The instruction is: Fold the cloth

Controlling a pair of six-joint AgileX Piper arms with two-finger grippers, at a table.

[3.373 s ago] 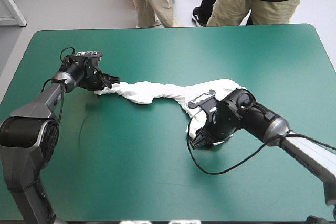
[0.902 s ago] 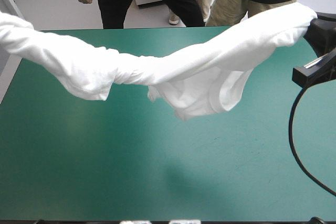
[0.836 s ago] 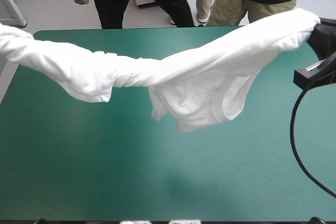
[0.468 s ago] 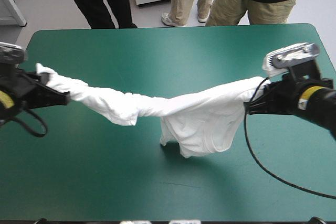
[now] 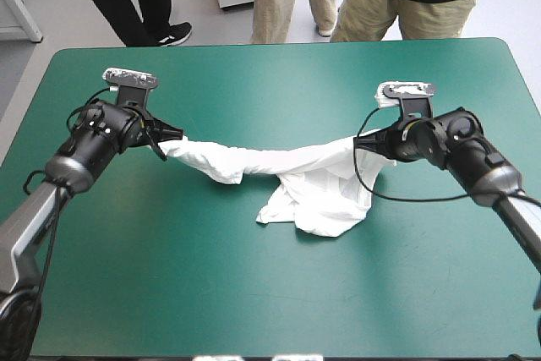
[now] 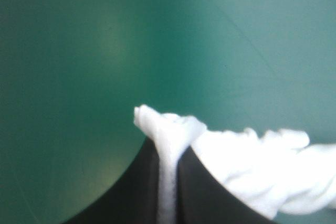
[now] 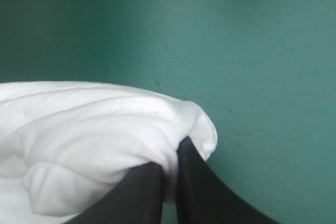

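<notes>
the t-shirt [image 5: 314,182] hangs as a twisted rope between the two grippers, across the middle of the table [image 5: 254,293]. its slack middle sags into a crumpled heap that rests on the teal-green cover [image 5: 152,234], nearer the right gripper [image 5: 365,143]. the left gripper [image 5: 172,139] pinches one end, well in from the table's left edge. the right gripper pinches the other end, well in from the right edge. both sit nearer the far edge than the near edge. bare cover lies on every side, with a broad band along the near edge and another toward the far edge.

the high view shows the whole span and the heap, but not how the fingers stand. the left wrist view does: its black fingers [image 6: 131,192] are all but closed on a thin fold of white cloth. a small tuft pokes past the tips and the rest trails off to one side. in the right wrist view the fingers [image 7: 210,198] are likewise nearly together on a thick rolled edge that bulges over one finger, with bare cover ahead.
</notes>
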